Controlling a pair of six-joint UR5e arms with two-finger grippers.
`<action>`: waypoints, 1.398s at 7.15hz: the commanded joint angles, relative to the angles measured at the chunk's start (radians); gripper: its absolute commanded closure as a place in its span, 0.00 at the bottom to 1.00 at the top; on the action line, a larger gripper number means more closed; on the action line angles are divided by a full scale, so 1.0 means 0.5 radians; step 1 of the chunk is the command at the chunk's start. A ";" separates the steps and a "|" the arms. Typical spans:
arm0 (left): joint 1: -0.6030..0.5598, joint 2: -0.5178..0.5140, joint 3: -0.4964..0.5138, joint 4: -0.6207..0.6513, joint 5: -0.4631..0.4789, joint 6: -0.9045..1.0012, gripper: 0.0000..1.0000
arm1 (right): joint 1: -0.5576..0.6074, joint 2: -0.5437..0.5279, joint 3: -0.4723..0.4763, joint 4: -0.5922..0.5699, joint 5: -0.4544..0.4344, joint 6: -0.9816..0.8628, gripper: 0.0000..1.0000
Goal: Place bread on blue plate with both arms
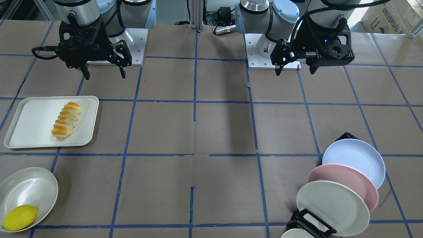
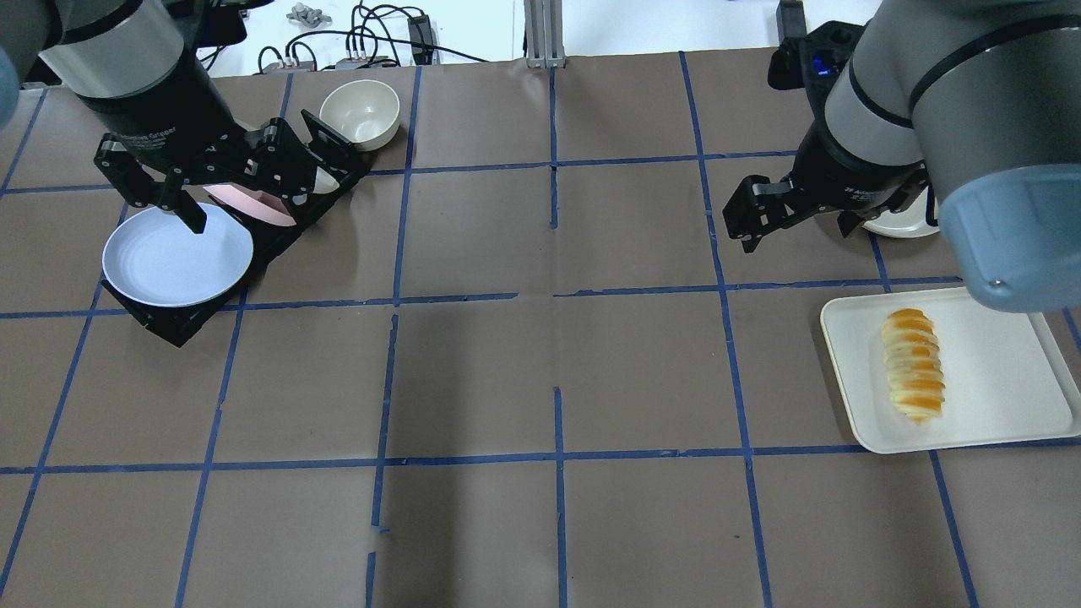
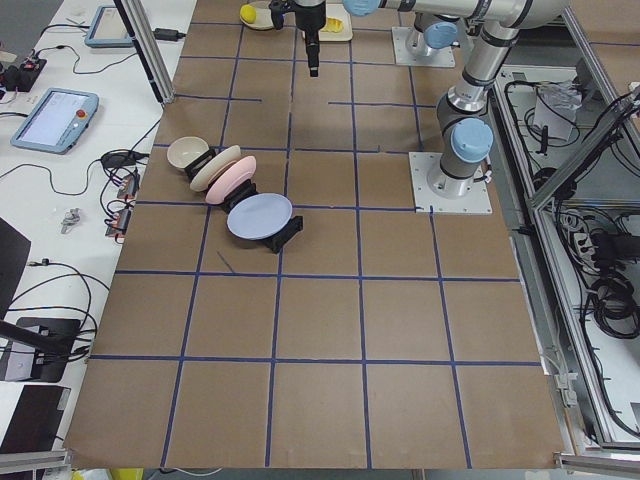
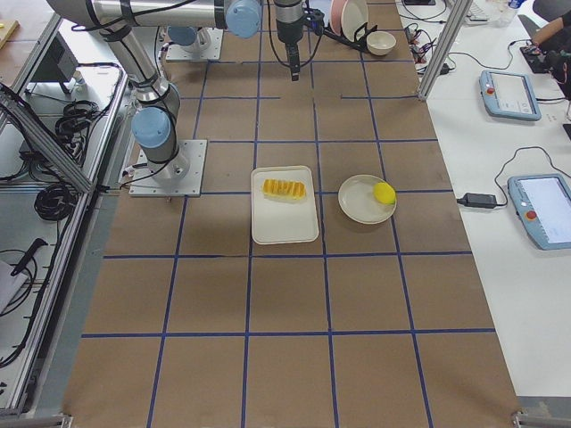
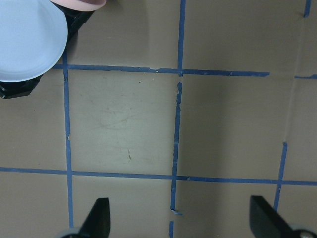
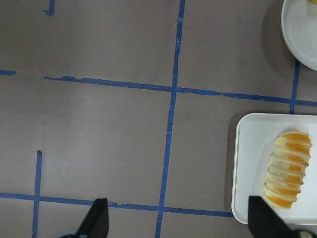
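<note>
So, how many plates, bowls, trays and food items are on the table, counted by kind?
Round matte plates: 4 (pale blue plate, pink plate, cream plate, greyish-white plate)
Round cream bowl: 1
Rectangular cream tray: 1
Ridged orange-and-cream bread loaf: 1
Smooth yellow lemon: 1
Total: 8

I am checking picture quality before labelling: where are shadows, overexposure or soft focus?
Exterior front-facing: a soft dark shadow crosses the table centre. Overhead exterior: the bench beyond is blown out white, and the right arm's blue joint cap looks soft. Left wrist-mounted: the end effector fingertips are blurred. Right wrist-mounted: the bread is sharp.
</note>
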 commanded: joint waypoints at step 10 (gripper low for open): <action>1.095 -0.893 0.496 0.185 -0.028 1.350 0.00 | -0.774 0.060 0.651 -0.622 -0.070 -0.459 0.11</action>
